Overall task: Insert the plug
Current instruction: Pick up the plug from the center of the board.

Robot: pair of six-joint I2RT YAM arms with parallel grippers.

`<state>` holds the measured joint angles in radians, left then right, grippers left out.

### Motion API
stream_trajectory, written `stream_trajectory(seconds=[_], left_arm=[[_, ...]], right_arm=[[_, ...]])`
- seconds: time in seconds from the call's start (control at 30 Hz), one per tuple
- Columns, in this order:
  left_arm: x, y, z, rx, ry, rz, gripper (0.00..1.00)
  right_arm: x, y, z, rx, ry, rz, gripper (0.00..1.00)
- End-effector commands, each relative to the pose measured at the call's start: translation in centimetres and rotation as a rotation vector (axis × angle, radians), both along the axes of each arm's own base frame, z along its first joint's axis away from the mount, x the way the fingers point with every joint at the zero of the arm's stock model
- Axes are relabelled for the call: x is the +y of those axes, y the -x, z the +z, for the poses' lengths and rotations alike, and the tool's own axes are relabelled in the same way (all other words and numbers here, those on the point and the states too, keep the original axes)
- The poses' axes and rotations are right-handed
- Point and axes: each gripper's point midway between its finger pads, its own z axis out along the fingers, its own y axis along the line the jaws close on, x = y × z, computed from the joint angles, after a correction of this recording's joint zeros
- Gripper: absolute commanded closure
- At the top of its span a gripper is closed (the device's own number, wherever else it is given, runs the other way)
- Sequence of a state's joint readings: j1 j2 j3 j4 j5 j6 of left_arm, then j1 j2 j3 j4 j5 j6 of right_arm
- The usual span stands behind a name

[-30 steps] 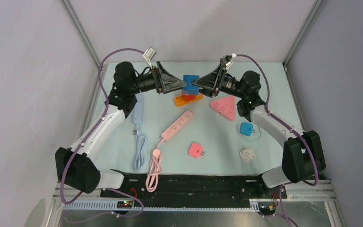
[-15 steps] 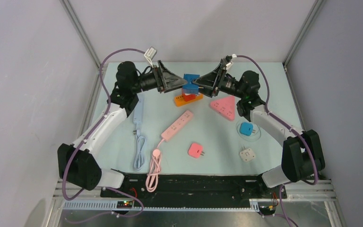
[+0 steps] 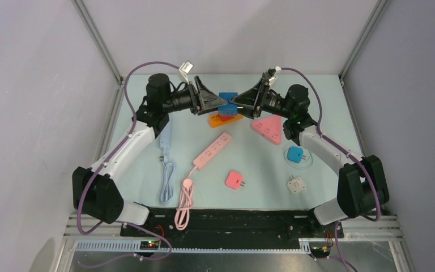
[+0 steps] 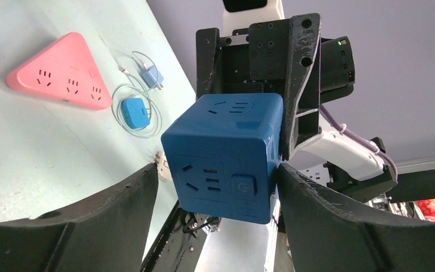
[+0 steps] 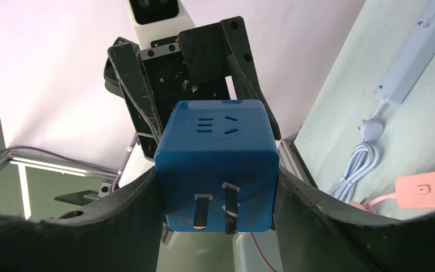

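The blue cube plug is hanging in the air above the far middle of the tabletop, caught between the two arms where their tips are meeting. The right pincer is gripping it, its black fingers pressing on two opposite sides, and the two metal prongs are pointing back toward the right wrist camera. The left pincer is straddling the same cube from the other side, opened about as wide as the cube: one finger is touching the cube's edge, while a thin gap is showing beside the other, so it is not clamping. In the left wrist view the faces turned to the camera are showing socket holes and a power button. Directly below the cube an orange power strip is lying on the tabletop with a red plug sitting on it. A pink triangular power strip is lying just to the right, under the right arm. Nearer the bases a pink power strip is lying at a slant with its cord coiling toward the near edge, and a light blue power strip is lying along the left side. A pink square plug, a blue square plug and a white plug are lying well apart on the near right.
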<state>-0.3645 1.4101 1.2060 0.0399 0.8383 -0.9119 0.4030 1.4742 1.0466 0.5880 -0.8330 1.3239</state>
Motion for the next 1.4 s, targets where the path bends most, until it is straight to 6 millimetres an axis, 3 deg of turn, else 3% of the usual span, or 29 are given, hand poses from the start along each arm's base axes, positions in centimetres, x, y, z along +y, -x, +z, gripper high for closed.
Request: stream_trajectory(seconds=[0.0, 0.27, 0.37, 0.43, 0.47, 0.5, 0.53, 0.6, 0.63, 0.7, 0.83, 1.07, 1.23, 1.37], left_arm=[[-0.2, -0.5, -1.6, 0.023, -0.061, 0.001, 0.21], [-1.6, 1.5, -0.2, 0.038, -0.008, -0.156, 0.25], [-1.6, 1.9, 0.0, 0.03, 0.0, -0.176, 0.4], [-1.6, 1.9, -0.1, 0.032, 0.001, -0.177, 0.54], [-1.6, 1.9, -0.1, 0.031, 0.002, -0.177, 0.67], [-1.6, 1.8, -0.2, 0.033, 0.002, -0.18, 0.73], [-1.6, 1.8, -0.1, 0.029, 0.004, -0.182, 0.88], [-1.5, 1.6, -0.1, 0.027, 0.002, -0.179, 0.98], [-1.3, 1.4, -0.1, 0.017, 0.001, -0.174, 0.99], [-0.9, 1.1, 0.1, -0.011, -0.002, -0.164, 1.0], [0.3, 0.7, 0.5, -0.088, -0.015, -0.149, 1.0], [2.5, 0.3, -2.4, -0.178, -0.087, -0.125, 1.0], [4.5, 0.4, -6.7, -0.238, -0.297, -0.073, 1.0], [5.8, 0.4, -9.1, -0.345, -0.43, -0.075, 1.0]], right_arm=[[-0.1, 2.2, 5.4, -0.189, -0.078, 0.042, 0.84], [0.6, 2.0, 4.6, -0.184, -0.076, 0.058, 0.84], [0.6, 1.9, 4.5, -0.185, -0.076, 0.059, 0.83], [0.5, 1.9, 4.5, -0.185, -0.072, 0.058, 0.83], [0.5, 1.9, 4.4, -0.184, -0.069, 0.06, 0.82], [0.4, 1.9, 4.3, -0.185, -0.066, 0.059, 0.79], [0.4, 1.9, 4.1, -0.184, -0.056, 0.058, 0.76], [0.3, 1.8, 3.7, -0.195, -0.031, 0.045, 0.57], [0.2, 1.9, 3.9, -0.209, -0.023, 0.036, 0.41], [-0.2, 1.6, 3.4, -0.223, 0.019, -0.002, 0.22], [-1.9, 0.3, 1.3, -0.189, 0.129, -0.091, 0.04], [-6.4, -2.1, -1.4, -0.157, 0.294, -0.269, 0.01], [-9.6, -3.1, -4.4, -0.098, 0.451, -0.399, 0.01], [-10.8, -3.3, -6.0, -0.051, 0.508, -0.426, 0.02]])
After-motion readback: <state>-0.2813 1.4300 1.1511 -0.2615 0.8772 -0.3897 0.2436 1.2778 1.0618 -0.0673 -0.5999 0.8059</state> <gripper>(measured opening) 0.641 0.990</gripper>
